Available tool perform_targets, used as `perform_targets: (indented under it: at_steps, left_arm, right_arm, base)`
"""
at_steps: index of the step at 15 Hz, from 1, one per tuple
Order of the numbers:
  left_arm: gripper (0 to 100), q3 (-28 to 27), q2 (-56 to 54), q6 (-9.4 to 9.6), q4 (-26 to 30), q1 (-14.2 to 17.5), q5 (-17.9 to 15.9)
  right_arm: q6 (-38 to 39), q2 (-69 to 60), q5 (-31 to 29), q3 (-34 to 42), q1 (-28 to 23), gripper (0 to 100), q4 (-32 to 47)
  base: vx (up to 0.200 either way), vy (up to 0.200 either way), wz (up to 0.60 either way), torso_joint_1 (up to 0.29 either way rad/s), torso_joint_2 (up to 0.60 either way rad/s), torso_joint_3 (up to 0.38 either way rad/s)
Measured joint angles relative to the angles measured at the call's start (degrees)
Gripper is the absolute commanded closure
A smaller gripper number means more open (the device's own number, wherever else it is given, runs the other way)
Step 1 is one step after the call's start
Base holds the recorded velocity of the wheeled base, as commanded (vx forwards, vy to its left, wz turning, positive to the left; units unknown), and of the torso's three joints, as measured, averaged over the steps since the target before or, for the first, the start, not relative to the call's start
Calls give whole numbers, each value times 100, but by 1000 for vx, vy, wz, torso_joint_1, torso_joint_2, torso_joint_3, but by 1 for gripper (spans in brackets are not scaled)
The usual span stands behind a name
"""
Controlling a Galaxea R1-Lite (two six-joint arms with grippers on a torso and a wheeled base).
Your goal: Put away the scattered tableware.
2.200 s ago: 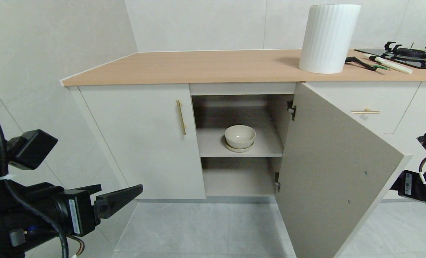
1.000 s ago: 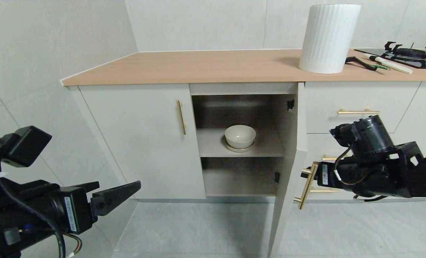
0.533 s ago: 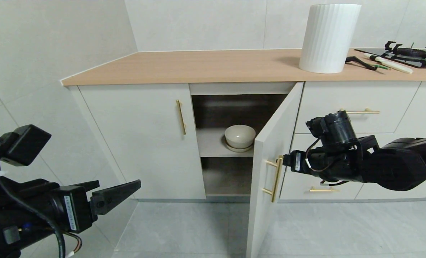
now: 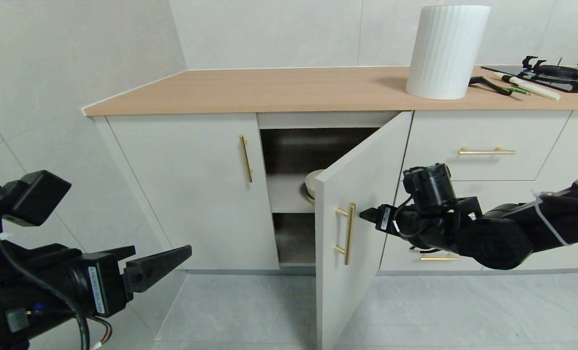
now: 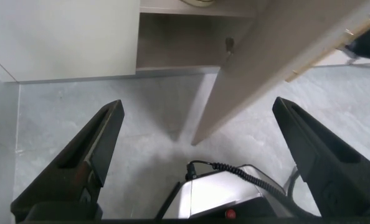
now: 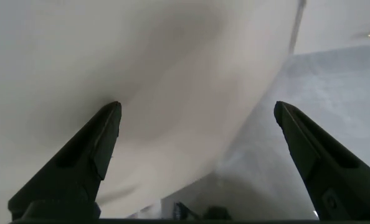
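Moved: the door (image 4: 352,194) has swung half shut, my right gripper (image 4: 367,215) pushing its front.
Grippers: both wide open, empty; left gripper (image 4: 162,252) well left of the door.
Bowl (image 4: 310,183): behind the door, on the shelf (image 4: 284,194).
Risk: a hard push slams the door, jolting the bowl.

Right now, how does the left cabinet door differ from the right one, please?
The left cabinet door is shut; the right cabinet door stands ajar, partly hiding the bowl. The right gripper is at the right door, nothing at the left. Both have vertical gold handles.
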Motion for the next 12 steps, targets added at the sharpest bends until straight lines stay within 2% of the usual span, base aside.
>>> perform_targets:
  at_steps: [4,11,12]
  left_arm:
    - [0,16,9,0,7,0,5]
    - [0,33,11,15,24,0,-4]
    - [0,35,17,20,30,2,-4]
  right_arm:
    - [200,210,-2,-13,30,0,-330]
    - [285,405,-18,-17,118,0,-601]
    - [288,433,-18,-20,137,0,-690]
  base:
    - [0,0,0,0,0,0]
    - [200,0,0,1,1,0]
    - [0,0,0,0,0,0]
